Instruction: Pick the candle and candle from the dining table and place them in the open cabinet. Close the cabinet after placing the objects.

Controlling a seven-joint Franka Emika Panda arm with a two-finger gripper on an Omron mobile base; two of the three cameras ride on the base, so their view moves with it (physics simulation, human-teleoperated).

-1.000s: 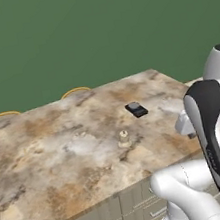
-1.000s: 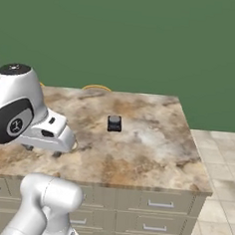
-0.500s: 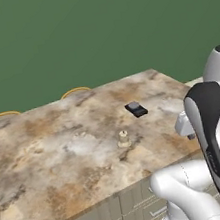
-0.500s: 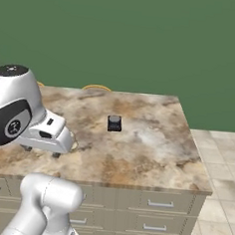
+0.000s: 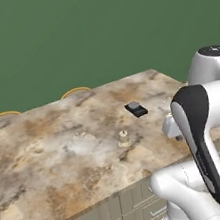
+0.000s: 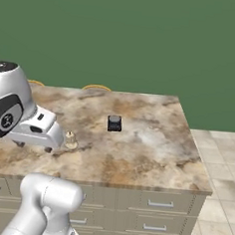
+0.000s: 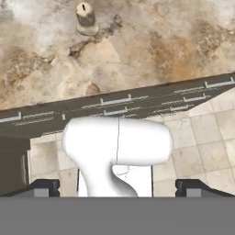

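Cream candle (image 7: 86, 19), one, wide-based, stands on marbled dining table (image 7: 151, 50) ahead of the wide-open, empty gripper (image 7: 118, 188).

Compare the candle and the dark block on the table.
The candle is pale cream; the block is near black. The candle stands upright, taller, on a wider base; the block lies low and flat. The candle sits nearer the table's front edge, the block farther back. Both stand free on the marbled top.
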